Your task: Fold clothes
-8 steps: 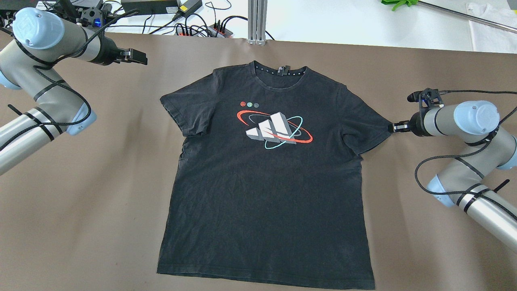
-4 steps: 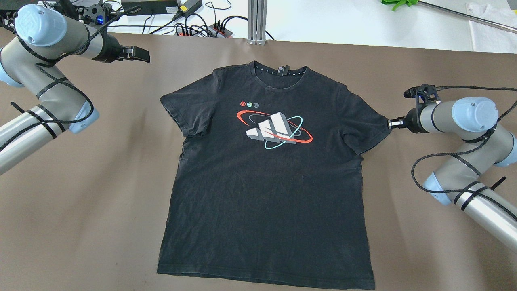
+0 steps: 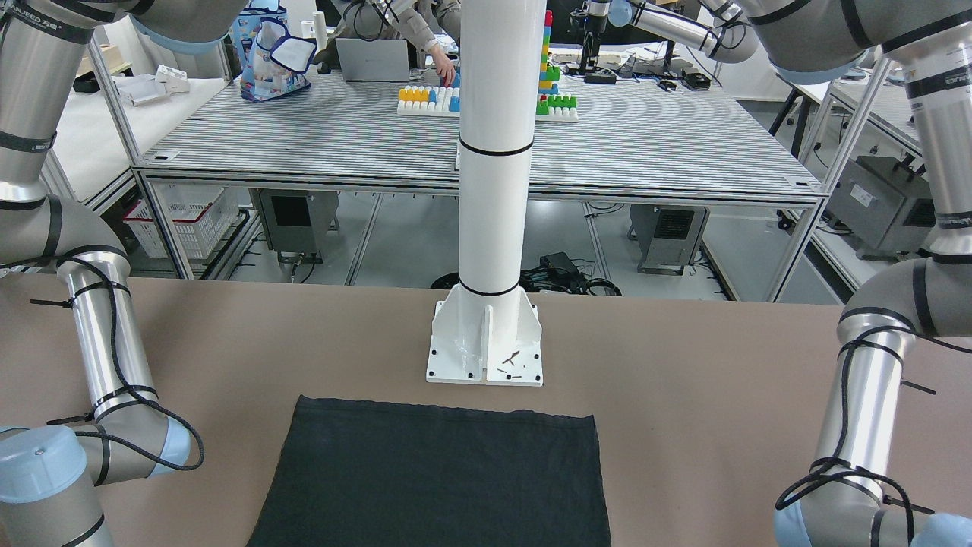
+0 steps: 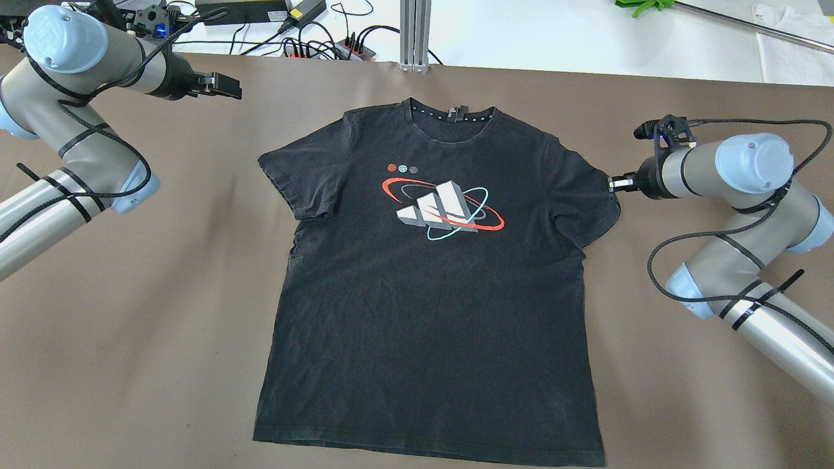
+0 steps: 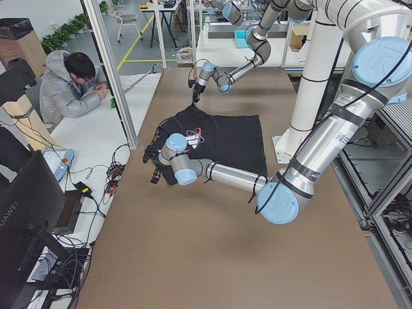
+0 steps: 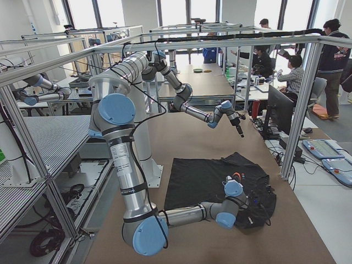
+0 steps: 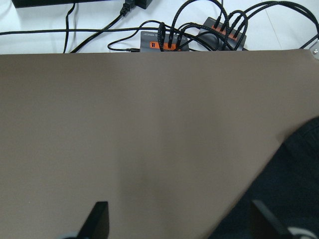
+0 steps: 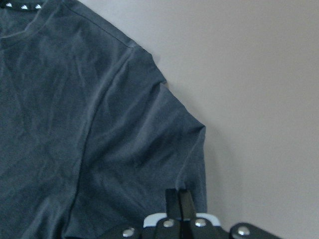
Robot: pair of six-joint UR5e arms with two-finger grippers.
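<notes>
Flat black T-shirt (image 4: 430, 293); surface (image 4: 163, 326) shows wide along both side edges. Right gripper (image 4: 611, 184) jaws pinch the sleeve hem. Left gripper (image 4: 229, 88) jaws wide, apart from cloth.

Black T-shirt (image 4: 430, 293) spread flat, print up, collar far side; right sleeve hem bunched, perhaps lifted.

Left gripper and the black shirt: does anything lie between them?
No. Only bare brown table separates the left gripper from the shirt, clearest in the overhead view.
</notes>
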